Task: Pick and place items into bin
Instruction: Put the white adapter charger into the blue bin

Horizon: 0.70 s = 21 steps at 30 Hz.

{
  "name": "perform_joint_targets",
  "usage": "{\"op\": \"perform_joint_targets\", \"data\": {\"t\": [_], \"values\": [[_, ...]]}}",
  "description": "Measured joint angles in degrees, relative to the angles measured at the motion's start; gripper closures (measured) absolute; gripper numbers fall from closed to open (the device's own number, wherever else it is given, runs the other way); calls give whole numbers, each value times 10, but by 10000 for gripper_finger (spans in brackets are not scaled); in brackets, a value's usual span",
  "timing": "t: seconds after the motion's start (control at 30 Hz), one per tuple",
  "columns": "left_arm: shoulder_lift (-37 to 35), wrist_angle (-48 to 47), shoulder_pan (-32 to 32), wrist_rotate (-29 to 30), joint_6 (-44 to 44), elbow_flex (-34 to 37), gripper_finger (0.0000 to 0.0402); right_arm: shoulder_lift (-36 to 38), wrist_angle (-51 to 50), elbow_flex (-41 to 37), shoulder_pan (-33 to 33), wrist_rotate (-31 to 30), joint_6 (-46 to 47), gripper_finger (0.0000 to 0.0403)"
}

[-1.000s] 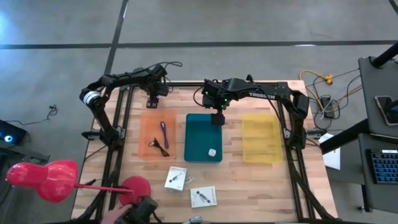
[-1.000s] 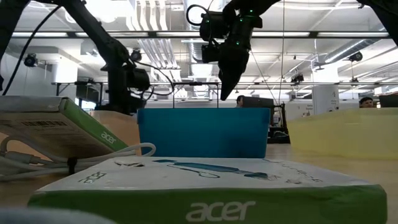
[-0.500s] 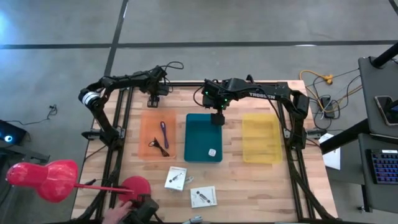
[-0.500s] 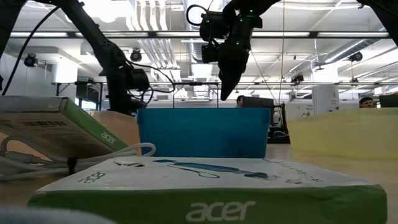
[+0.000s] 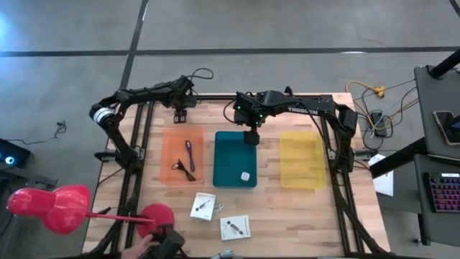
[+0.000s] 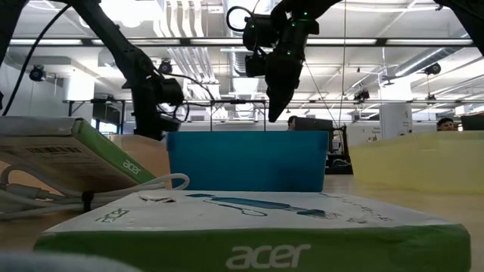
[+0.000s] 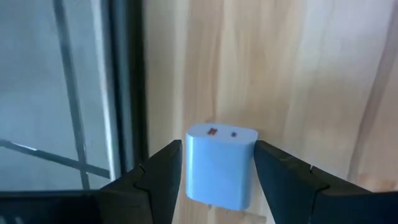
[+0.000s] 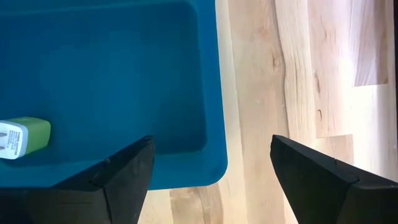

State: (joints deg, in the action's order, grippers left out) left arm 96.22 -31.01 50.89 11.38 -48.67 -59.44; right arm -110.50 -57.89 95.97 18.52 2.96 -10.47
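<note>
My left gripper (image 5: 180, 109) hangs over the table's far left part, beyond the orange bin (image 5: 182, 158), and is shut on a small pale cube (image 7: 219, 165). The orange bin holds a thin purple stick (image 5: 189, 155) and a black wiry piece (image 5: 185, 171). My right gripper (image 5: 250, 138) hovers open over the far edge of the teal bin (image 5: 236, 160), touching nothing. A small white-and-green cube (image 8: 22, 138) lies on the teal bin's floor. Two flat white packets (image 5: 203, 206) (image 5: 233, 227) lie on the wood near the near edge. My left gripper pinches the pale cube by two opposite side faces (image 7: 191, 168), one finger (image 7: 158, 177) on each side. The fingers come from above, pointing down at the wood. The cube's face with two small red marks (image 7: 222, 132) is turned toward the wrist camera. Whether the cube is clear of the table, I cannot tell.
A yellow bin (image 5: 302, 160) stands right of the teal one. A pink-red lamp-like stand (image 5: 65, 208) lies at the near left corner. In the low view a green-edged box (image 6: 249, 227) fills the foreground. Bare wood lies between the bins and the packets.
My left gripper has moved a little toward the table's far edge, still shut on the cube. My right gripper has kept still.
</note>
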Motion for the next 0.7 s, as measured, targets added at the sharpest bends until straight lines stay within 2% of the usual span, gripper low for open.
{"op": "perform_joint_targets", "data": {"t": [0.23,0.57,0.7], "values": [[0,16,-2,-5,47,2,217,0,6,-3,0,0,-7,101],[0,20,-3,-5,62,9,217,0,11,-5,0,0,-18,105],[-10,8,-1,23,64,9,216,0,11,-7,0,0,-18,105]]}}
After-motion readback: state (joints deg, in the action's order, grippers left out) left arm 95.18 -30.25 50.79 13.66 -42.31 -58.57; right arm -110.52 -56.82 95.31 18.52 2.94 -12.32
